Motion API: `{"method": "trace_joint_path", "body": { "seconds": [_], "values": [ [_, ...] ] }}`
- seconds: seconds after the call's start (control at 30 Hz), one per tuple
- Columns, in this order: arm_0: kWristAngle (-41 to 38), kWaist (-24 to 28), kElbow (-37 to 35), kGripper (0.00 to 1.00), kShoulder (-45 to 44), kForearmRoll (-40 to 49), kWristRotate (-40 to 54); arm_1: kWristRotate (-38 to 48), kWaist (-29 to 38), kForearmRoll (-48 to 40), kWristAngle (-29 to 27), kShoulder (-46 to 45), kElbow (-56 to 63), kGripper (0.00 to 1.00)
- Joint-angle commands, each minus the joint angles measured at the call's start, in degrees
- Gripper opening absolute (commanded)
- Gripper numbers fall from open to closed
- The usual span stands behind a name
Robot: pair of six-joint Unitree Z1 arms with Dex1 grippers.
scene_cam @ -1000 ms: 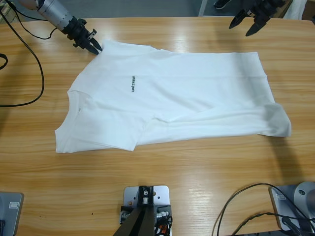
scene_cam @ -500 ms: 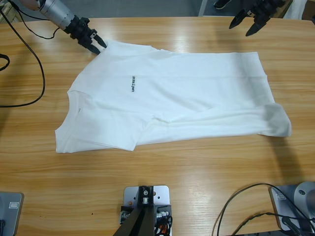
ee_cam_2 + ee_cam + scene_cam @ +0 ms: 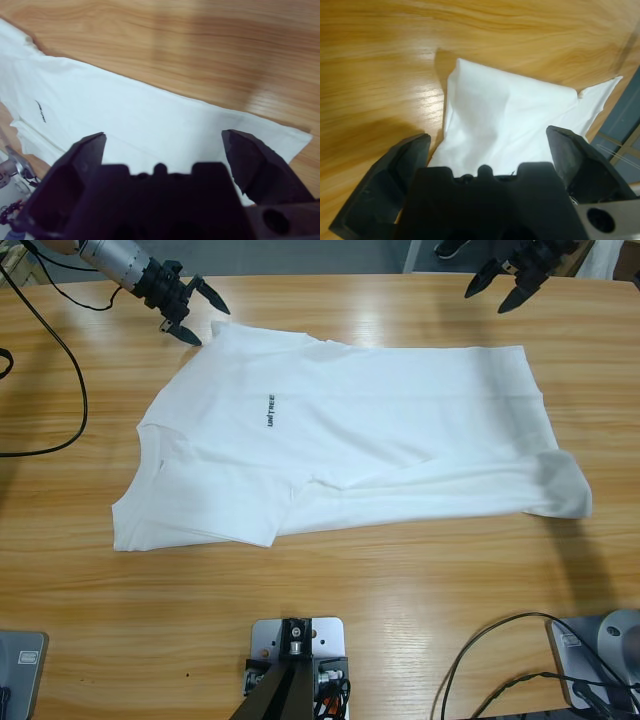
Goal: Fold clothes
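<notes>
Left gripper (image 3: 195, 312), jaws now spread wide, has apparently just released the T-shirt (image 3: 350, 440)'s far-left corner. Right gripper (image 3: 505, 285) hovers open, far right. Shirt lies partly folded, mid-table; another fold probably remains.

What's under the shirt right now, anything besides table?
Only the wooden table shows around the white shirt, which lies flat with its near side folded over. Whatever the cloth covers cannot be seen.
</notes>
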Motion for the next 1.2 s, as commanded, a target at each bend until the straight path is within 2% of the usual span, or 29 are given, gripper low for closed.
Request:
{"method": "trace_joint_path", "body": {
  "seconds": [0.03,0.3,0.6,0.67,0.73,0.77,1.03,1.1,1.17,1.2],
  "values": [
    [-1.3,0.0,-33.0,0.821,5.0,-3.6,-0.8,-0.8,-0.9,9.9,0.9,2.4,-1.8,0.945],
    [-4.1,-1.4,-32.9,0.784,7.1,-6.3,-3.1,-0.9,-0.9,9.9,0.9,2.3,-1.8,0.945],
    [-4.0,-1.7,-32.9,0.755,8.0,-5.8,-3.0,-0.9,-1.1,9.9,1.0,2.3,-1.9,0.941],
    [-3.8,-1.7,-32.9,0.458,7.9,-5.6,-2.8,-0.9,-1.2,9.9,1.0,2.3,-2.0,0.941],
    [-3.3,-1.7,-32.9,0.087,7.9,-5.3,-2.7,-0.9,-1.2,9.9,1.1,2.4,-2.1,0.941],
    [-3.1,-1.7,-32.9,0.0,7.9,-5.3,-2.7,-0.9,-1.2,9.9,1.1,2.4,-2.1,0.938],
    [-1.0,-1.7,-32.9,0.0,8.3,-5.1,-2.6,-0.9,-1.5,9.9,1.2,2.4,-2.3,0.933],
    [-0.4,-1.9,-32.9,0.0,8.0,-5.0,-2.3,-0.9,-1.5,9.9,1.3,2.5,-2.3,0.863],
    [0.0,-2.1,-33.0,0.0,7.8,-4.9,-2.1,-0.9,-1.5,9.9,1.3,2.7,-2.4,0.652],
    [0.1,-2.1,-33.0,0.0,7.7,-4.9,-2.1,-0.9,-1.5,9.9,1.3,2.7,-2.5,0.595]
  ]
}}
